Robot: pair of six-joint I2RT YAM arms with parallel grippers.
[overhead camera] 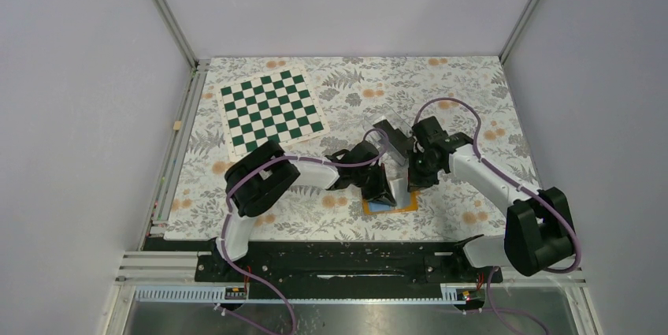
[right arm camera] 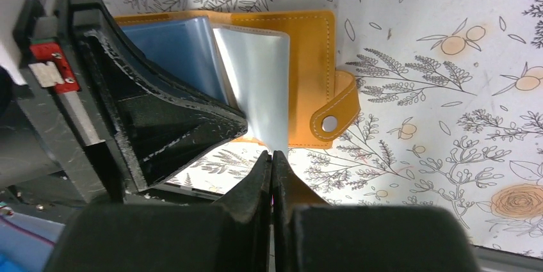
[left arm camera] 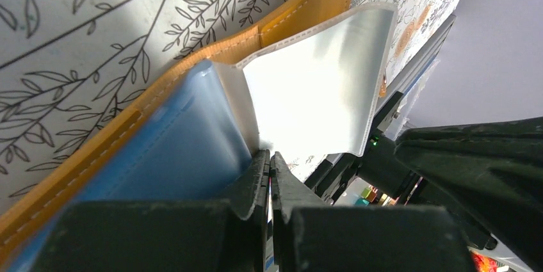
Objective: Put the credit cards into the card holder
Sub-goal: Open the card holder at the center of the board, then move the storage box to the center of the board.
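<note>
From above, the card holder (overhead camera: pixel 394 207) lies open on the table (overhead camera: pixel 473 91) near its near edge, the left claw (overhead camera: pixel 384 190) and the right claw (overhead camera: pixel 411 185) both low over it; no credit cards show. In the left wrist view the left claw's fingers are together at the foot of a clear sleeve (left arm camera: pixel 314 86), beside the blue pocket (left arm camera: pixel 186 144); whether they nip it I cannot tell. In the right wrist view the right claw (right arm camera: pixel 271 160) is together too, seemingly empty, just beside the sleeve's edge. I think one sleeve should be held lifted apart, its mouth free.
</note>
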